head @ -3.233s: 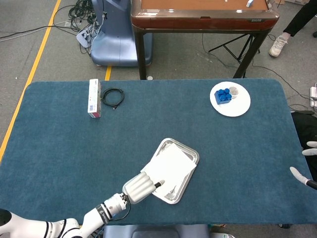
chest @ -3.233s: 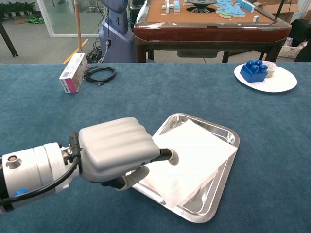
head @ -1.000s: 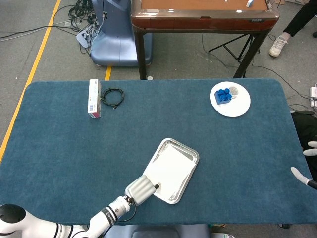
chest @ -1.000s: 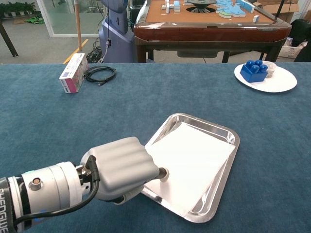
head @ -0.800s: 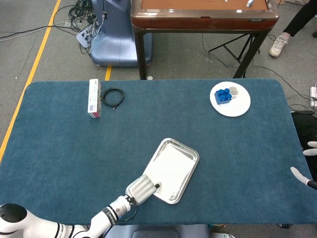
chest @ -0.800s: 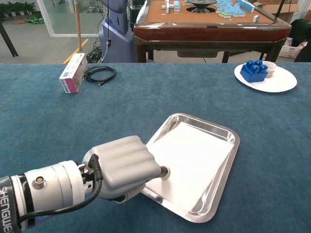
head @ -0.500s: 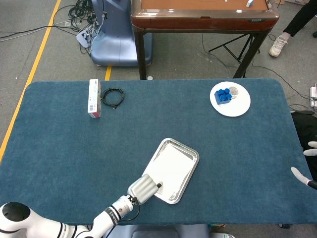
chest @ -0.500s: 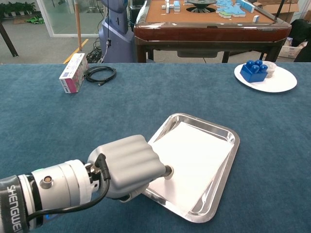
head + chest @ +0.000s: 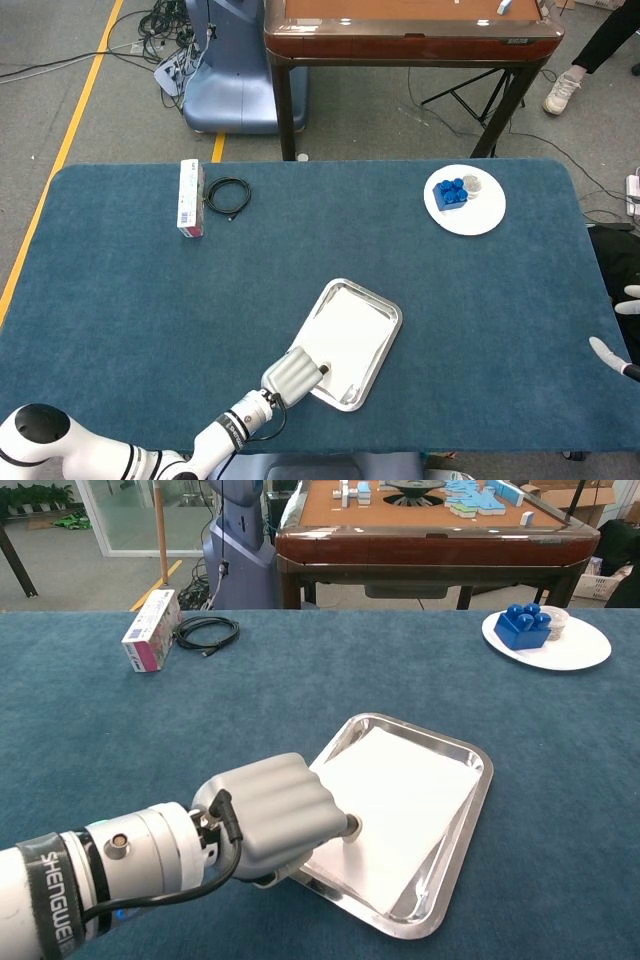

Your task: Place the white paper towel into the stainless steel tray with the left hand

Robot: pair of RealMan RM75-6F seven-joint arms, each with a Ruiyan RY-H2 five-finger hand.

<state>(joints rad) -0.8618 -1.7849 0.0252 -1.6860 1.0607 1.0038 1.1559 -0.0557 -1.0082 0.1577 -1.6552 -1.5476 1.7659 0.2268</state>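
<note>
- White paper towel [image 9: 398, 810] lies flat inside the stainless steel tray [image 9: 476, 798], covering most of its floor; its near-left corner reaches the tray's near-left rim, where the left hand hides it.
- Tray sits tilted on the blue counter [image 9: 300, 690], near the front edge and a little right of centre in the head view [image 9: 383, 340].
- Left hand [image 9: 280, 815] rests at the tray's near-left rim, back of the hand up, fingers [image 9: 347, 827] curled in; 1 dark fingertip presses on the towel's edge. Whether the towel is pinched underneath I cannot tell, since the hand covers that spot.
- In the head view the same hand [image 9: 293, 372] shows at the tray's near corner, its white forearm running off to the lower left.
- Right hand [image 9: 618, 340] shows only as white fingers at the far right edge of the head view, off the counter, spread apart and holding nothing.
- White plate [image 9: 575, 650] stands at the far right of the counter, well apart from the tray, carrying a blue toy block [image 9: 522, 625].
- Pink and white box [image 9: 150, 630] lies at the far left, with a coiled black cable [image 9: 205, 632] just beside it.
- Brown table [image 9: 430, 530] stands beyond the counter.
</note>
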